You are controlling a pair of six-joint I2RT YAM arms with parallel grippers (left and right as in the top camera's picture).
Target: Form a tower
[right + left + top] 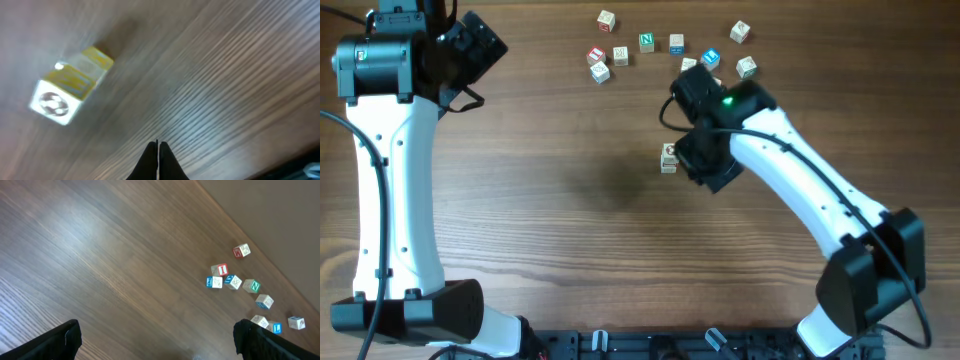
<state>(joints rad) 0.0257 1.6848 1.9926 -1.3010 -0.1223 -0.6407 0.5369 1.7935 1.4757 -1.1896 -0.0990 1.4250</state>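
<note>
Tower: short stack of small pale wooden cubes, mid-table, just beside the right gripper, which is clenched on nothing. Probably light, rigid and easily toppled; take each added cube by opposite flat sides. Left gripper released, well apart; loose cubes beyond.

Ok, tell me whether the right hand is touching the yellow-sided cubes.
Apart. The right wrist view shows the right hand, shut and empty, with bare table between it and the yellow-sided cubes.
</note>
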